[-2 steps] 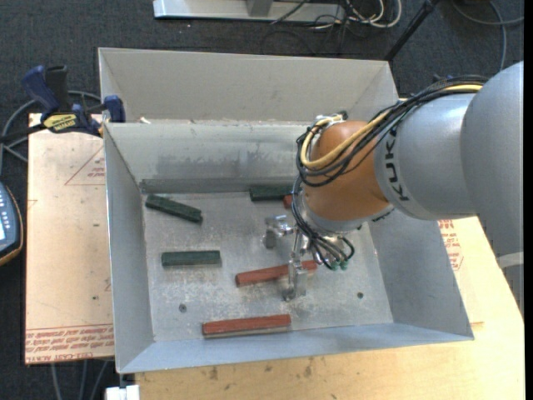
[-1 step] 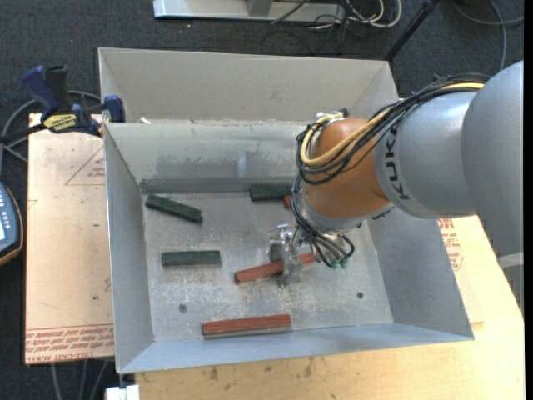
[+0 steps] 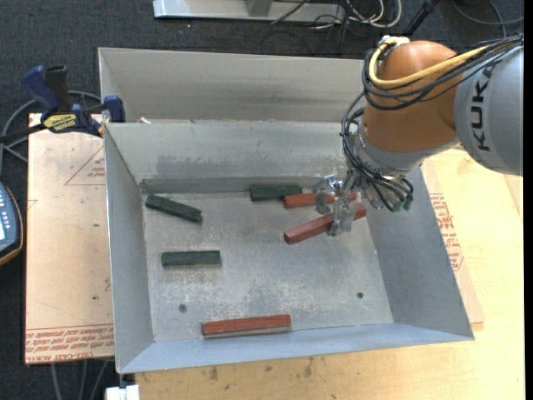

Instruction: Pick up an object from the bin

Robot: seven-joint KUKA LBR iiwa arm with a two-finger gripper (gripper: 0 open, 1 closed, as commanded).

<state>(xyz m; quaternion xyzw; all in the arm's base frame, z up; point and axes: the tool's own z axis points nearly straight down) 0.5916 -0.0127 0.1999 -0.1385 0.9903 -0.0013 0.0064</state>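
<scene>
- Part of the slanted red bar (image 3: 306, 232) hidden beneath the end effector (image 3: 340, 220); contact between them impossible to tell.
- Part of the second red bar (image 3: 296, 199), farther back, covered by the end effector below the orange wrist cover (image 3: 412, 98).
- Arm (image 3: 500, 115) cut off at the right edge.

Bare bin floor (image 3: 275, 282) between left green block (image 3: 191, 259), front red bar (image 3: 246, 326) and slanted red bar (image 3: 306, 232).
</scene>
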